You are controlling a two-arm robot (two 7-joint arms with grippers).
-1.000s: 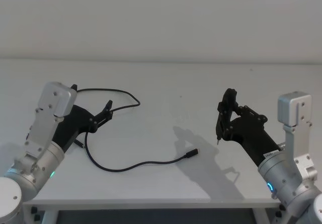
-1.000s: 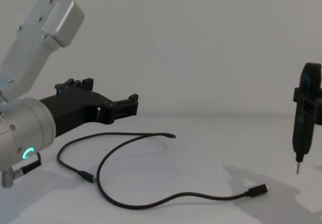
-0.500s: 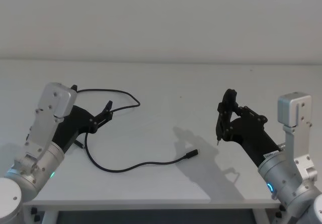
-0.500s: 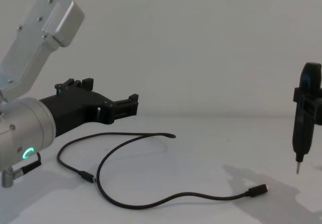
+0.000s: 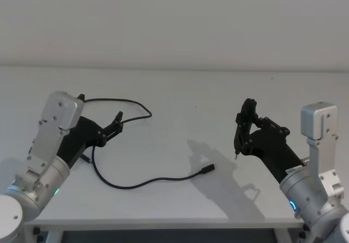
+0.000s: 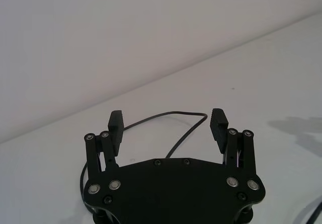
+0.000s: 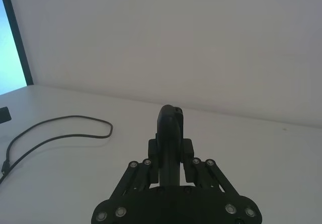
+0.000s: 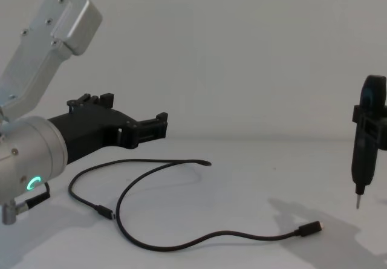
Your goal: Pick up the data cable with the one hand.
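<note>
White table (image 5: pixel 180 95): left gripper (image 5: pixel 116 122), jaws spread, partly hides data cable (image 5: pixel 142 182); right gripper (image 5: pixel 244 135) pinches black tool (image 8: pixel 363 151).

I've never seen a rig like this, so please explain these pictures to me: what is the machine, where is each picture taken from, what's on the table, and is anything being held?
This is a two-armed robot at a white table. One picture looks down from its head, one looks across from its chest, and one comes from each wrist. The left gripper, black on a silver wrist with a green light, hovers low over the table's left side with its jaws open and empty. On the table lies the data cable, a thin black cord in loose curves with a plug at each end. Part of it runs beneath that gripper, and nothing touches it yet. The black tool held in the right gripper, narrow and upright with a thin metal tip, hangs above the right side.
</note>
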